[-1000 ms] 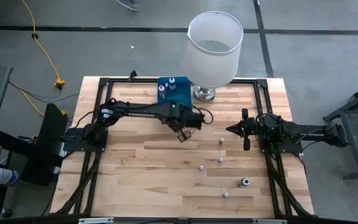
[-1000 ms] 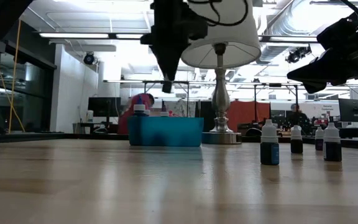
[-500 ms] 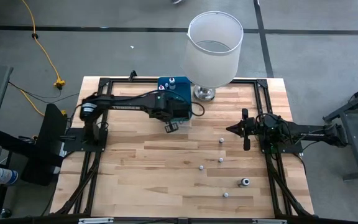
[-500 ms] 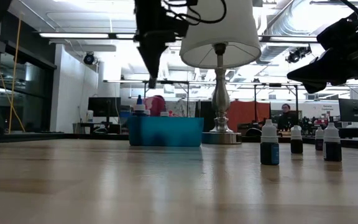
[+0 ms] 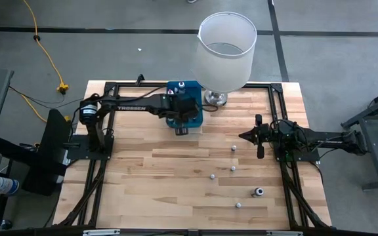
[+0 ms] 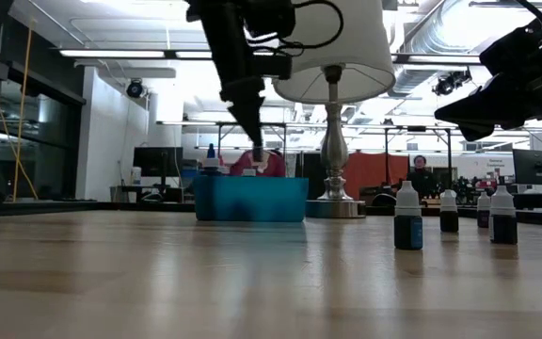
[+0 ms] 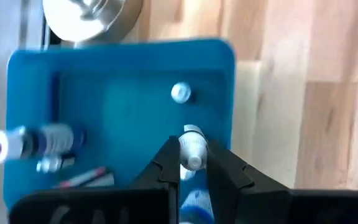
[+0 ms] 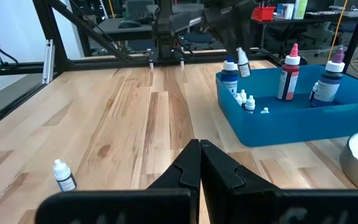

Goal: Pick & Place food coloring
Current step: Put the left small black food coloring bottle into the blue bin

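Note:
My left gripper (image 5: 181,129) hangs over the near edge of the blue tray (image 5: 184,105), shut on one small food coloring bottle (image 7: 191,148). From the right wrist view the bottle (image 8: 243,62) shows just above the tray (image 8: 291,121). Several more food coloring bottles stand on their bases on the wood at the right (image 5: 233,148) (image 5: 211,176) (image 6: 407,217). Others stand inside the tray (image 8: 230,78) (image 8: 247,101). My right gripper (image 8: 199,152) waits shut at the table's right side (image 5: 245,136), holding nothing. My left gripper pinches the small bottle by its sides (image 7: 192,155) between its two fingers (image 7: 166,165). One end of the bottle sticks out past the fingertips. The fingers slant down from above. The bottle is lifted clear, tilted, above the tray's near part.
A lamp with a big white shade (image 5: 226,49) stands on a metal base (image 5: 215,98) right beside the tray. One bottle lies on its side near the front right (image 5: 259,192). A black frame (image 5: 110,85) runs along the table's edges. Bare wood spreads across the near left.
My left gripper has carried the bottle from the table's middle toward the far edge and the blue tray. It has rolled its wrist, tipped further down and sunk a little. It has stayed shut on the bottle.

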Action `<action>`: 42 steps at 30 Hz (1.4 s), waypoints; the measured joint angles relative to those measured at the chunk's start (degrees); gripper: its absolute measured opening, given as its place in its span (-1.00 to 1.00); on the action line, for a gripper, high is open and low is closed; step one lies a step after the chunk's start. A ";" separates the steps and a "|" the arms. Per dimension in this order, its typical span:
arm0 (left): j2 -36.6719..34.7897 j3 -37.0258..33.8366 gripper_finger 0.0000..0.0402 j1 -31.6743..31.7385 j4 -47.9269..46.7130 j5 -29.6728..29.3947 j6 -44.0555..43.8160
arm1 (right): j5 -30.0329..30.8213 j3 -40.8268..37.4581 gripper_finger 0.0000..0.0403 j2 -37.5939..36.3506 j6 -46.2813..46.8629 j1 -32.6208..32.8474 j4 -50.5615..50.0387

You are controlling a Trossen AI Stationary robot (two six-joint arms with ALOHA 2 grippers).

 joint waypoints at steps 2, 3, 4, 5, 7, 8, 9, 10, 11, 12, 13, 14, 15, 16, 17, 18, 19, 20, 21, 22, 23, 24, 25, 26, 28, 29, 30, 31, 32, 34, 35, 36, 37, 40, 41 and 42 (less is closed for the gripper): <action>0.98 0.07 -0.83 0.71 2.23 2.69 2.96 | -0.01 -0.02 -1.00 0.00 0.02 0.00 0.02; 1.50 0.05 -0.83 1.16 2.71 3.98 4.32 | 0.02 -0.02 -1.00 0.00 0.02 0.01 0.00; 2.11 -0.08 -0.83 1.52 2.62 4.82 5.62 | 0.02 -0.02 -1.00 0.00 0.00 -0.01 0.02; 2.67 -0.09 -0.83 1.78 3.32 5.16 6.83 | -0.01 -0.01 -1.00 -0.02 0.02 -0.01 0.04; 3.42 -0.04 -0.83 2.08 5.35 5.27 8.87 | 0.02 -0.02 -1.00 0.00 0.00 -0.01 0.02; 3.55 -0.04 -0.83 2.49 5.23 5.30 9.87 | 0.00 -0.01 -1.00 0.06 0.00 -0.01 -0.01; 3.86 -0.04 -0.83 2.67 5.35 5.61 10.53 | 0.02 0.00 -1.00 0.05 0.00 -0.01 -0.11; 4.32 -0.01 -0.83 2.83 5.98 5.61 10.97 | 0.02 0.00 -1.00 0.00 0.01 -0.01 -0.10; 4.61 0.00 -0.83 2.83 6.38 5.76 11.37 | 0.02 -0.02 -1.00 -0.02 0.01 0.00 -0.09; 4.76 -0.02 -0.83 2.90 6.09 5.88 11.69 | 0.02 0.00 -1.00 -0.02 0.02 0.01 -0.09; 4.76 -0.04 -0.83 3.09 5.91 6.09 11.75 | 0.02 -0.01 -1.00 0.00 0.01 0.00 -0.11; 4.73 -0.02 -0.83 3.39 6.39 6.66 11.76 | 0.02 -0.02 -1.00 0.00 0.00 0.01 -0.11; 4.95 0.06 -0.83 3.59 6.80 7.20 11.75 | 0.02 0.00 -1.00 0.00 0.00 -0.01 -0.11; 5.25 0.09 -0.83 3.57 6.97 7.36 11.75 | 0.02 0.00 -1.00 0.00 0.02 0.01 -0.11; 5.51 0.05 -0.83 3.66 6.66 7.58 11.75 | 0.02 -0.01 -1.00 0.00 0.00 -0.01 -0.11; 5.67 -0.05 -0.83 4.04 6.28 8.01 11.75 | 0.00 -0.01 -1.00 0.00 0.01 0.01 -0.07; 5.85 -0.07 -0.83 4.35 6.25 8.68 11.76 | 0.00 -0.01 -1.00 0.00 0.02 -0.01 -0.07; 6.36 0.03 -0.83 4.34 6.98 8.86 11.76 | 0.01 -0.02 -1.00 0.00 0.02 0.00 -0.08; 6.76 0.15 -0.83 4.37 7.68 8.94 11.76 | 0.00 -0.02 -1.00 0.00 0.01 -0.01 -0.04; 7.05 0.09 -0.83 4.55 7.37 9.06 11.75 | -0.01 -0.02 -1.00 0.00 0.00 -0.01 -0.02; 7.25 -0.09 -0.83 4.85 6.37 9.21 11.75 | 0.01 0.00 -1.00 0.00 0.00 0.01 -0.08; 7.73 -0.10 -0.83 4.89 6.51 9.32 11.75 | 0.02 -0.01 -1.00 0.00 0.01 -0.01 -0.11; 8.06 0.04 -0.83 4.84 7.70 9.58 11.75 | -0.01 0.00 -1.00 0.00 0.00 -0.01 -0.07; 8.21 0.04 -0.83 4.86 7.76 10.10 11.75 | 0.01 0.00 -1.00 0.00 0.02 -0.01 -0.05; 8.26 -0.02 -0.83 5.14 6.67 10.97 11.75 | -0.01 -0.02 -1.00 -0.01 0.00 0.01 -0.07; 8.77 0.05 -0.83 5.06 7.61 11.31 11.75 | -0.01 0.00 -1.00 -0.07 0.02 -0.01 -0.03; 9.10 0.09 -0.83 5.06 8.15 11.30 11.75 | 0.01 0.00 -1.00 -0.06 0.00 0.01 0.06; 9.33 0.02 -0.83 5.06 7.59 11.30 11.73 | 0.01 0.00 -1.00 -0.02 0.00 0.01 -0.05; 9.39 -0.07 -0.83 5.09 6.89 11.28 11.73 | 0.00 -0.02 -1.00 0.00 0.01 -0.01 -0.04; 9.64 0.05 -0.83 5.10 7.83 11.29 11.73 | -0.01 0.00 -1.00 0.00 0.02 0.01 -0.01; 9.81 0.11 -0.83 5.10 8.15 11.29 11.73 | -0.01 -0.02 -1.00 0.00 0.02 0.01 -0.02; 9.96 0.07 -0.83 5.10 7.65 11.29 11.73 | -0.01 0.00 -1.00 0.00 0.02 -0.01 -0.02; 10.08 -0.04 -0.83 5.11 7.06 11.30 11.73 | -0.01 0.00 -1.00 0.00 0.02 -0.01 0.02; 10.64 0.10 -0.83 5.10 8.18 11.57 11.73 | -0.01 0.00 -1.00 0.00 0.02 0.00 0.00; 10.87 0.10 -0.83 5.10 8.08 11.57 11.72 | -0.01 0.00 -1.00 0.00 0.01 0.00 0.02; 11.02 -0.02 -0.83 5.10 7.24 11.58 11.70 | 0.00 0.00 -1.00 0.00 0.00 0.00 0.00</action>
